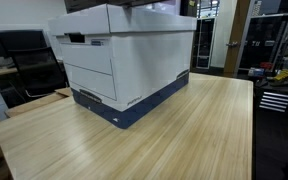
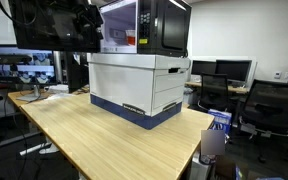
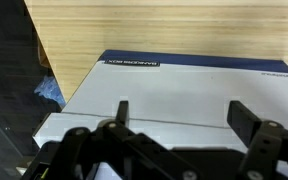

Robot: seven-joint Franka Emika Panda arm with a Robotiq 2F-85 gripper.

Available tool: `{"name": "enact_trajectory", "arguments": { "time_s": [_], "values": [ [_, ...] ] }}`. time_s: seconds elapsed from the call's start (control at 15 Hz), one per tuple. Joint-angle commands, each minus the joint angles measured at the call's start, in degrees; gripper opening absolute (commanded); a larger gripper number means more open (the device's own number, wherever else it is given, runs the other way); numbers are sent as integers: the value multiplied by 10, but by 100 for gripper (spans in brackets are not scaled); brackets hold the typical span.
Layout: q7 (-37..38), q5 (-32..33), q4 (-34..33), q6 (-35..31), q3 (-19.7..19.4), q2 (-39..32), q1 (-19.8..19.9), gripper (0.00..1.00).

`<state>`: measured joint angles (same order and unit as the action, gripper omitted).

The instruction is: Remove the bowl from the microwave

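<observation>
Only an exterior view shows the black microwave point(image 2: 156, 25) standing on the white box point(image 2: 134, 80) on the counter point(image 2: 94, 135) (elsewhere it is cropped off); the bowl shows as a red thing inside the open microwave. In the wrist view the hand point(image 3: 184, 115) hangs over the box lid, fingers point(image 3: 246, 118) apart, holding nothing

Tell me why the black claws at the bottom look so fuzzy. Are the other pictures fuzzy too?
Wrist view: the gripper sits very close to the lens, so it blurs, while the box and table beyond look sharper. Both exterior views: evenly lit and fairly sharp. In an exterior view the arm is just a dark shape.
</observation>
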<state>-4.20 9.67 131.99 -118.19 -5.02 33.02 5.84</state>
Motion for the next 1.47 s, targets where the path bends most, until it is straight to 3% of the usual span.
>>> {"name": "enact_trajectory", "arguments": {
  "time_s": [0.0,0.73,1.4],
  "values": [
    [0,0,-1,1,0,0,0,100],
    [-2,0,-2,-1,-1,-1,-1,100],
    [-58,-35,33,-174,-36,10,-31,100]
  ]
}}
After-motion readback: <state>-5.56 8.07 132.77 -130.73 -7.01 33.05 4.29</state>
